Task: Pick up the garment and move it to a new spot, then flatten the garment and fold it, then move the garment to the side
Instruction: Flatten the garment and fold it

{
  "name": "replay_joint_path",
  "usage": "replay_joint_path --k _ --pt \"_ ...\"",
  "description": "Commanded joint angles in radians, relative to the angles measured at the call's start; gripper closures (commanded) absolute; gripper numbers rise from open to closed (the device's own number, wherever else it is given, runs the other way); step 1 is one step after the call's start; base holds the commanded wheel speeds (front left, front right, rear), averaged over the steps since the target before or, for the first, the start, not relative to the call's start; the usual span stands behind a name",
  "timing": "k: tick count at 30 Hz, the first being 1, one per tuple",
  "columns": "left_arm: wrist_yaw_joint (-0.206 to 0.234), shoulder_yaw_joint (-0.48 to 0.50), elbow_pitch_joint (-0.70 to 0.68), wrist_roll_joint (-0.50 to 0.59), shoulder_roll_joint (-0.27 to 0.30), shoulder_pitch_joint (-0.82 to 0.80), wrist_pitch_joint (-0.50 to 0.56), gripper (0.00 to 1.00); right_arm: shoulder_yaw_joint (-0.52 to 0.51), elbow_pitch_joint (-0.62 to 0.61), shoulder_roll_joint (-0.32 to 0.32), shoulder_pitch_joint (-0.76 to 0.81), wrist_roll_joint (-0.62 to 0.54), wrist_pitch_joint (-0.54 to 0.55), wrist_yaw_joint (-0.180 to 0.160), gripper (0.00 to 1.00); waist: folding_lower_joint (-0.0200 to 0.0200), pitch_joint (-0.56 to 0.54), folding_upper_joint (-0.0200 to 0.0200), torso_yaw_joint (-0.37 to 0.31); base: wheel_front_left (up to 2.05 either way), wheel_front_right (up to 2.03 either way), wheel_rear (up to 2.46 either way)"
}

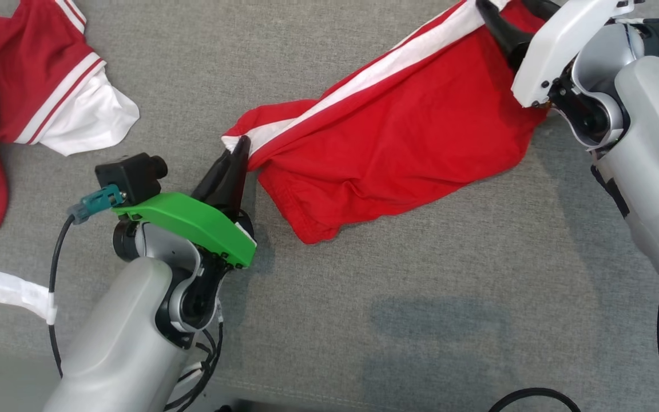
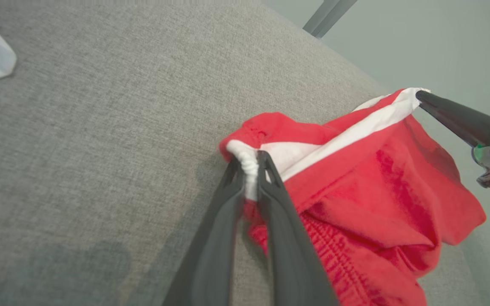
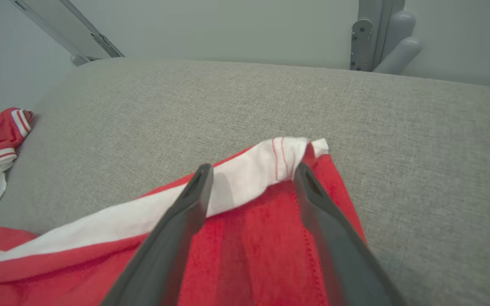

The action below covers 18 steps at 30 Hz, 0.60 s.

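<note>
On grey fabric table (image 1: 329, 320): pinches red garment (image 1: 398, 137) by its white-band corner with left hand (image 2: 250, 156), centre-left; has right hand (image 3: 252, 169) spread open over far corner, upper right. Looks mid-flatten, cloth rumpled; fold and side move pending.
</note>
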Motion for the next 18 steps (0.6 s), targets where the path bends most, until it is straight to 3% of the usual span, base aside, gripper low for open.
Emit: replay_joint_path --k 1,2,7,11,14,18 --pt "-0.002 -0.003 -0.006 0.010 0.019 0.003 -0.009 0.22 0.015 -0.020 -0.006 0.015 0.014 0.007 -0.001 0.00 -0.0001 -0.022 -0.0002 -0.021 0.00 0.00 0.00" --pt "0.003 -0.003 -0.011 0.020 0.028 0.009 -0.014 0.00 0.029 -0.036 -0.011 0.021 0.021 0.016 -0.001 0.00 -0.0001 -0.029 -0.0002 -0.029 0.00 0.00 0.00" --pt "0.040 -0.018 -0.075 0.086 0.079 0.056 -0.048 0.00 0.099 -0.123 -0.073 0.040 0.029 0.087 -0.001 0.00 -0.0001 -0.061 -0.0002 -0.056 0.00 0.00 0.00" --pt "0.100 -0.006 -0.175 0.146 0.117 0.116 -0.114 0.00 0.113 -0.153 -0.132 0.044 -0.011 0.130 -0.001 0.00 -0.0001 -0.068 -0.0002 -0.055 0.00 0.00 0.00" --pt "0.173 -0.014 -0.267 0.257 0.144 0.194 -0.192 0.00 0.101 -0.137 -0.177 0.046 -0.083 0.175 -0.001 0.00 -0.0001 -0.047 -0.0002 -0.018 0.00 0.00 0.00" --pt "0.184 -0.015 -0.261 0.311 0.127 0.233 -0.220 0.00 0.093 -0.109 -0.177 0.049 -0.106 0.228 -0.001 0.00 -0.0001 -0.021 -0.0002 0.024 0.00 0.00 0.00"
